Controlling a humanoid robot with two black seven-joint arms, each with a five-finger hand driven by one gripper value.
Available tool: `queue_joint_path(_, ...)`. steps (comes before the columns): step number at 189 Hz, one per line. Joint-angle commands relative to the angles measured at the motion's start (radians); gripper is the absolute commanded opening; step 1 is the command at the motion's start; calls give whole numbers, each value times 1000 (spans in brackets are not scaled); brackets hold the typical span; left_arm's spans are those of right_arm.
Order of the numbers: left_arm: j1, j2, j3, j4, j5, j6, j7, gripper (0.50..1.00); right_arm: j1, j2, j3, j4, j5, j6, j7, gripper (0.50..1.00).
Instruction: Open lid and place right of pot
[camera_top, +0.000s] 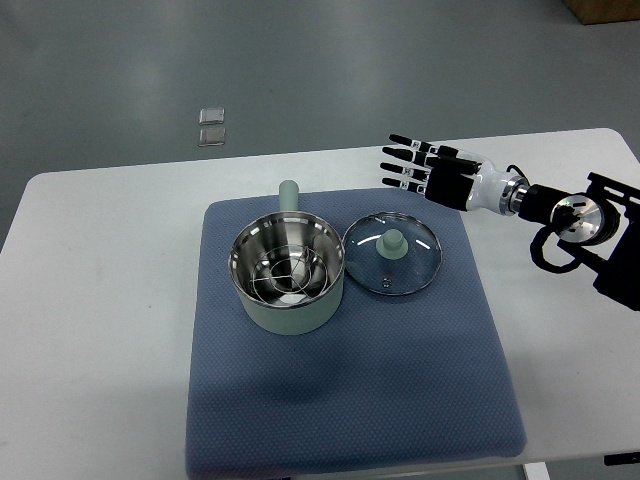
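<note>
Glass round lid with a pale-green knob (393, 254) lies flat on the blue mat (350, 400), touching the open pale-green steel-lined pot (287, 272) on its right. Right hand (425, 168) hovers beyond, fingers spread, empty. Risk: any return sweep could nudge the lid against the pot.

Open pot (287, 272) on blue mat (350, 400), lid (393, 253) touching its right side, right hand (430, 168) spread above

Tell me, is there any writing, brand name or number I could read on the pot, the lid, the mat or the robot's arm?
None: no readable text anywhere.
Pale green steel-lined pot: no markings seen.
Round glass lid with green knob: no markings seen.
Blue textured mat: plain.
White and black right hand: no label visible.
</note>
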Motion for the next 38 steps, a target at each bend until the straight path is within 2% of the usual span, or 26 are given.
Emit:
queue_joint_path(1,0,0,0,0,0,0,0,1000,-2,1,-1,-8,0,6,3,934)
queue_joint_path(38,0,0,0,0,0,0,0,1000,-5,-2,-3,-14,-14,10,3,934)
